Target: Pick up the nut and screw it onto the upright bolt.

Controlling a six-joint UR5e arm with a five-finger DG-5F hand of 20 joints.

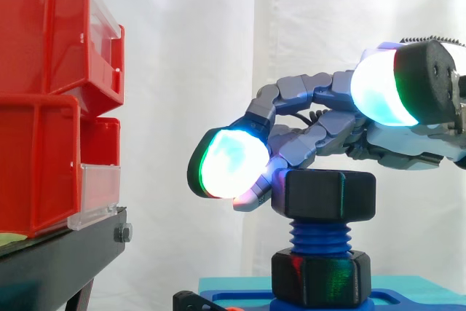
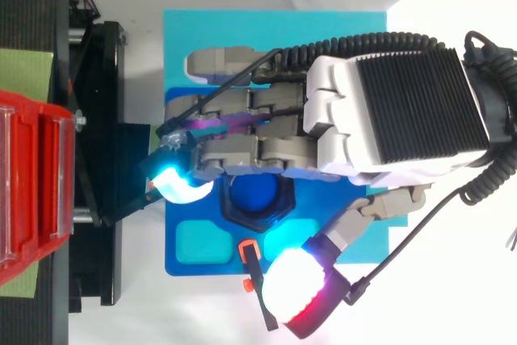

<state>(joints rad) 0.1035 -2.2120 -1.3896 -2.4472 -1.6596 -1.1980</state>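
Note:
A black hex nut (image 1: 329, 194) sits at the top of the upright blue threaded bolt (image 1: 320, 237), which rises from a black hex base (image 1: 320, 276). In the top view the nut (image 2: 285, 199) rings the bolt's blue end (image 2: 256, 198). My hand (image 2: 363, 119) hovers level over the nut, its fingers stretched to the left and bent down at the tips. One fingertip (image 1: 255, 193) touches the nut's upper left edge. The thumb (image 2: 303, 296) stands well apart from the nut, on the side nearer the side camera. Nothing is pinched.
The bolt stands in a dark blue fixture (image 2: 182, 268) on a cyan board (image 2: 194, 38). A small black and orange clip (image 2: 249, 260) lies on the fixture's edge. Red bins (image 1: 44, 107) stacked on a black stand (image 1: 58, 260) are to the left.

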